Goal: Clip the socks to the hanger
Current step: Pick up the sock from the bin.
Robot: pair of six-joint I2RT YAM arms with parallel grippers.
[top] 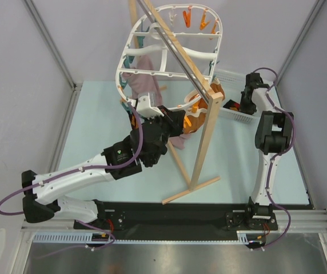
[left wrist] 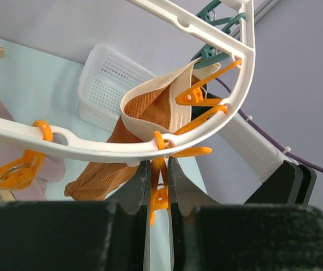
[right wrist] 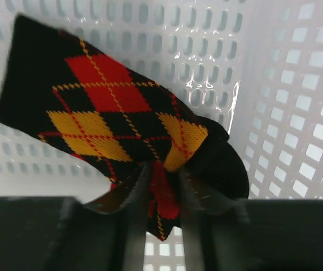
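Observation:
One sock (right wrist: pixel 110 113), black with red and orange-yellow diamonds, is between the fingers of my right gripper (right wrist: pixel 161 186), which is opening around its bunched edge inside the white basket (right wrist: pixel 297 84). The second sock is not in view. The hanger (top: pixel 193 54), a white oval frame with orange and teal clips, hangs tilted from the stand. In the left wrist view its rim (left wrist: pixel 94 148) curves just above my left gripper (left wrist: pixel 158 180), which is shut on an orange clip (left wrist: pixel 160 195) hanging from that rim. From above, the left gripper (top: pixel 178 117) is under the hanger's near edge and the right gripper (top: pixel 236 105) is in the basket.
A wooden stand (top: pixel 203 142) with a metal rod (top: pixel 169 34) carries the hanger mid-table. A mauve-pink cloth (top: pixel 146 83) and a plain orange garment (left wrist: pixel 144 113) hang clipped on the hanger. The white basket (top: pixel 240 117) sits at the right rear. Enclosure walls stand at both sides.

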